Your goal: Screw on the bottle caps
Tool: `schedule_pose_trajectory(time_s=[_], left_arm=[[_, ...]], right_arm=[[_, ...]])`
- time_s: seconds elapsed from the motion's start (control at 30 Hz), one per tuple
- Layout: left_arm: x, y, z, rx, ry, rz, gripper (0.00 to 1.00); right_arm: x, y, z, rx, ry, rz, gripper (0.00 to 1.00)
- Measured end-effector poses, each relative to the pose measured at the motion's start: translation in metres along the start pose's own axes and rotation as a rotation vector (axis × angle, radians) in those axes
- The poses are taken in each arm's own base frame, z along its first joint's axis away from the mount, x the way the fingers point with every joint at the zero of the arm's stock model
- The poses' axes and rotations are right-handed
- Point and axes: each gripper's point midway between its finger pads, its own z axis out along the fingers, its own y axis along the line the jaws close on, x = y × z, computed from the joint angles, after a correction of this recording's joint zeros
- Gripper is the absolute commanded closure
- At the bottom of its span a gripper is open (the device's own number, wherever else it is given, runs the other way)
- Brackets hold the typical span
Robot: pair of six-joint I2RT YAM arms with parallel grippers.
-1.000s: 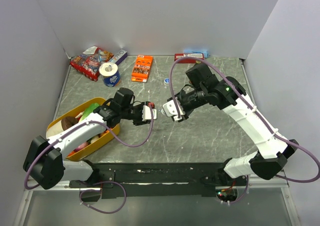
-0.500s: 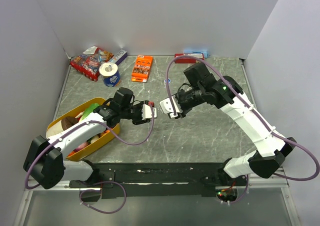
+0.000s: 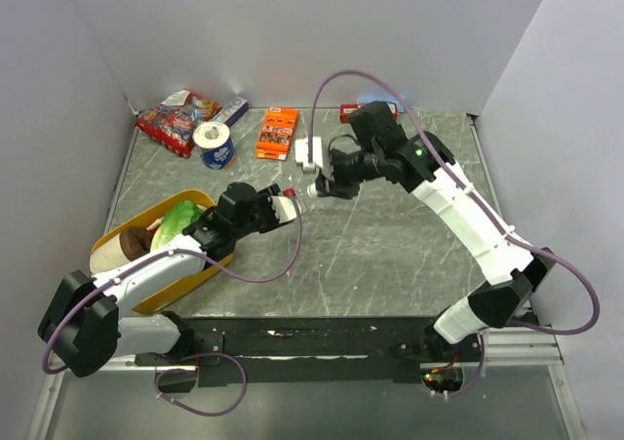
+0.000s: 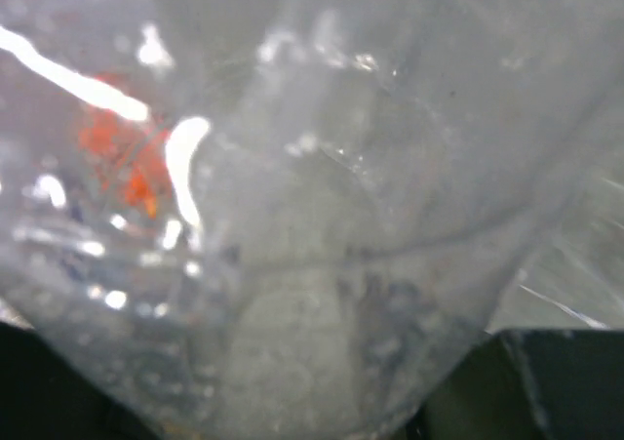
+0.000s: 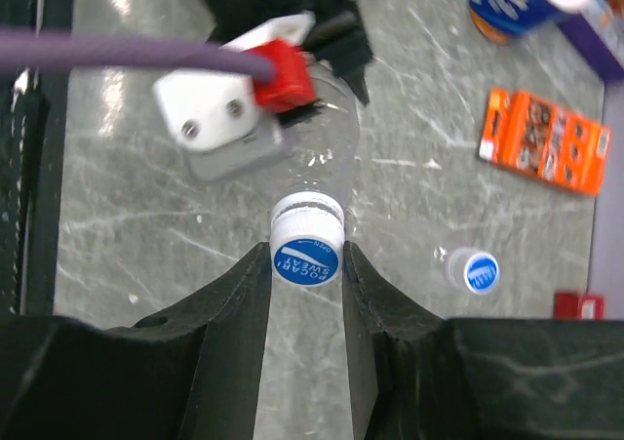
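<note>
**Cap and bottle in line between the two grippers**

Top external view: the left gripper (image 3: 286, 207) and the right gripper (image 3: 313, 188) meet nose to nose above the middle of the table. The clear bottle (image 3: 298, 198) lies between them, off the table. Its long axis runs from near-left to far-right, with its mouth end towards the right arm. The view is too small to show how wide either gripper stands.

Left wrist view: the clear bottle (image 4: 322, 216) fills the frame, blurred and pressed close to the lens. The fingers themselves can be made out in the bottom corners.

Right wrist view: the blue cap (image 5: 307, 263) sits on the neck of the clear bottle (image 5: 327, 162), directly between the right gripper's (image 5: 307, 276) fingers (image 5: 239, 308). They are nearly closed and touch the cap's rim on both sides. The bottle stretches straight away from this wrist, and the left gripper (image 5: 239, 118) is clamped round its body at the far end. Cap, neck and wrist look aligned, so turning the cap should mainly call for a roll of the right wrist while the left holds firm. A second bottle (image 5: 476, 270), already capped in blue, stands on the table well to the right.
</note>
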Motion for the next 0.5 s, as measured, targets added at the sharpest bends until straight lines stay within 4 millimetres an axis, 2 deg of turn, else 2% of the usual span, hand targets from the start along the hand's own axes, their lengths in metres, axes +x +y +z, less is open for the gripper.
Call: schedule_pose_trajectory(time_s=[0.2,0.4,0.5], left_arm=[[-0.01,0.043,-0.002,-0.308,0.039,-0.024,0.99],[-0.012,0.062,-0.004,-0.476,0.067,-0.091,0.99],[-0.005,0.068,-0.001,-0.536,0.109,-0.115,0.99]], right_arm=[[-0.012,-0.036,-0.009,0.147,-0.006,0.213,0.85],[-0.034,-0.062,-0.012,0.226,-0.075,0.408,0.85],[-0.043,-0.051,0.001,0.156,-0.107,0.508,0.85]])
